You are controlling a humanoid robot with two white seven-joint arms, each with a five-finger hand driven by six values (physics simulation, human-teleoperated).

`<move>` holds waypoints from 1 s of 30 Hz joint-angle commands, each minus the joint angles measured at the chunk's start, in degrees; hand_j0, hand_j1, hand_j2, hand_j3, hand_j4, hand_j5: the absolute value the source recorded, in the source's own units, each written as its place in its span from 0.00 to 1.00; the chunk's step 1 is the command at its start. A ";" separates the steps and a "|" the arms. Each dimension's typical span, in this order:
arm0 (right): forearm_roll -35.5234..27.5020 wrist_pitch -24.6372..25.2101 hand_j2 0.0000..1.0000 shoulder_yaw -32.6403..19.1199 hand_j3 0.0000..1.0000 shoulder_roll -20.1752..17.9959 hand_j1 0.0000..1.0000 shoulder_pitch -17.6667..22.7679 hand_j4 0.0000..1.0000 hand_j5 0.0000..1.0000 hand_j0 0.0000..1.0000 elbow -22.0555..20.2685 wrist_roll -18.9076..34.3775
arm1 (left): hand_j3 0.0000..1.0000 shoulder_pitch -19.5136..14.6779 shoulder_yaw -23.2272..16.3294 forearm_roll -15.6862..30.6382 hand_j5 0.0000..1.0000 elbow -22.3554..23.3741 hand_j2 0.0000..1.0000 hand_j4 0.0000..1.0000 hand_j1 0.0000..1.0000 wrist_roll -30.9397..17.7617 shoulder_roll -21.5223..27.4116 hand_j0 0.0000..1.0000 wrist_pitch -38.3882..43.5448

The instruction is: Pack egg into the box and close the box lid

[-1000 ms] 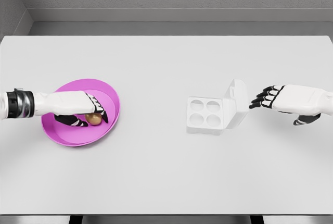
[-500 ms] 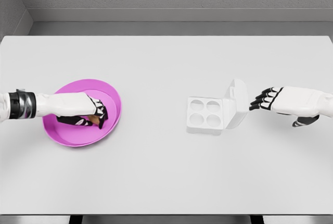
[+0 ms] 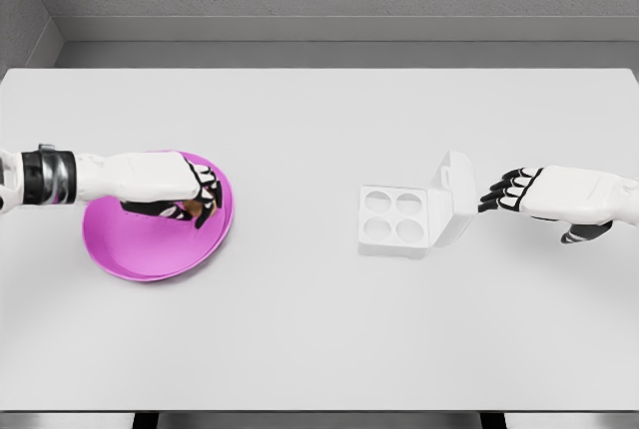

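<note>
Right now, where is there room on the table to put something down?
The widest bare patch lies between the pink plate and the egg box. The strip behind both and the near strip are bare too. It is crowded at the plate, where the left hand grips the egg, and between the lid and the right hand.

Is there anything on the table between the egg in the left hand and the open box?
Nothing visible. The egg, held in the left hand over the pink plate, has bare table up to the box.
</note>
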 commanded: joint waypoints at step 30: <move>-0.26 0.14 1.00 0.05 1.00 0.01 1.00 0.00 1.00 1.00 1.00 -0.08 -0.02 | 0.22 -8.35 -3.52 0.64 0.22 7.10 0.22 0.22 0.22 -2.04 -28.10 0.22 0.13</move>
